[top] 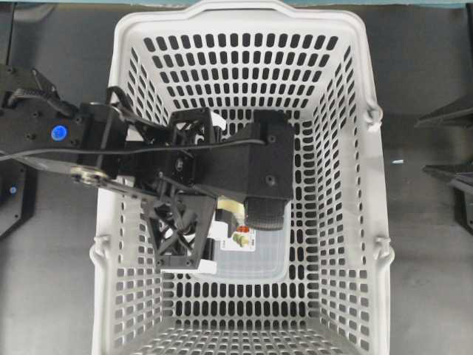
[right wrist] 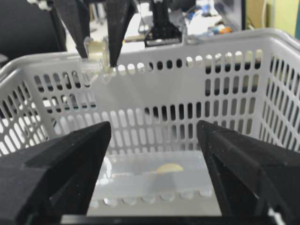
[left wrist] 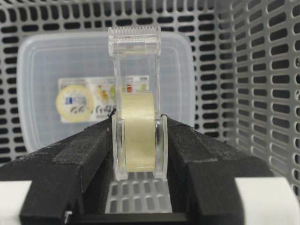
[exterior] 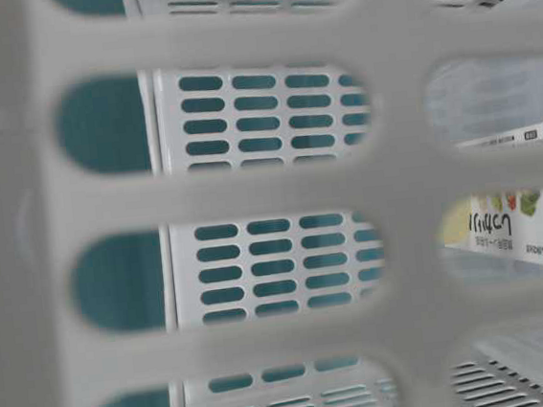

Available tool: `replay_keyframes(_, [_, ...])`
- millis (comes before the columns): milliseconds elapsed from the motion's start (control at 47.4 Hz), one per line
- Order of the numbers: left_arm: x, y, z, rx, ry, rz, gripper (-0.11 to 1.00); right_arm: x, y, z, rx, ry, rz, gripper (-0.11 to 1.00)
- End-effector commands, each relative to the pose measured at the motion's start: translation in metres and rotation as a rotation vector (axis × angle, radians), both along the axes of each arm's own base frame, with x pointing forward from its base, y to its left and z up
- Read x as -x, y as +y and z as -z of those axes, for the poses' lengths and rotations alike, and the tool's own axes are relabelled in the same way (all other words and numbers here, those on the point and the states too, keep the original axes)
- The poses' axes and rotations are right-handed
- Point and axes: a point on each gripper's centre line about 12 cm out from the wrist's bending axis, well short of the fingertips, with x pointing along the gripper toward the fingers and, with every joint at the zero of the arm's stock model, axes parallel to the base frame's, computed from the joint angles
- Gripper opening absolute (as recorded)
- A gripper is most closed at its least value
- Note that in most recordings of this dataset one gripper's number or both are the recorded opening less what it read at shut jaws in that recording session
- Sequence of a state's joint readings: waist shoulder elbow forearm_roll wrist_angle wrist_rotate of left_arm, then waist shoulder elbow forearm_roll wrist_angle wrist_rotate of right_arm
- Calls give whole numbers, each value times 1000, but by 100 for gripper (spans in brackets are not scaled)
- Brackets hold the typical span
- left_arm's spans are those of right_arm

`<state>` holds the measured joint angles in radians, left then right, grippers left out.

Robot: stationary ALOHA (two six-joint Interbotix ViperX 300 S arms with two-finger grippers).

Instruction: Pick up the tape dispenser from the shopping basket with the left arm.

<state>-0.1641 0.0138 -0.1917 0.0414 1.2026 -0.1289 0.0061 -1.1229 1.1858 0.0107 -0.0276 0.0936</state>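
The tape dispenser is clear plastic with a pale roll inside. My left gripper is shut on it, one black pad on each side. In the right wrist view the left gripper holds the dispenser at about the height of the far rim of the light-grey shopping basket. From overhead the left arm covers the basket's middle, and only a cream bit of the dispenser shows under the wrist. My right gripper is open and empty outside the basket, at the right edge of the overhead view.
A large translucent rounded container with a printed label lies on the basket floor under the dispenser; it also shows overhead and in the right wrist view. The slotted basket wall fills the table-level view, with the container's label behind it.
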Motion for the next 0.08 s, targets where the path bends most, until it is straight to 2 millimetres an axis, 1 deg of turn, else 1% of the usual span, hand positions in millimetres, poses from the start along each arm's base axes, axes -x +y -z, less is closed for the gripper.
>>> replay_keyframes(0, [2, -2, -9, 2, -28, 6, 29, 4, -2, 4, -5, 26, 10, 72])
replay_keyframes(63, [3, -4, -8, 1, -22, 10, 29, 7, -2, 8, -6, 51, 10, 72])
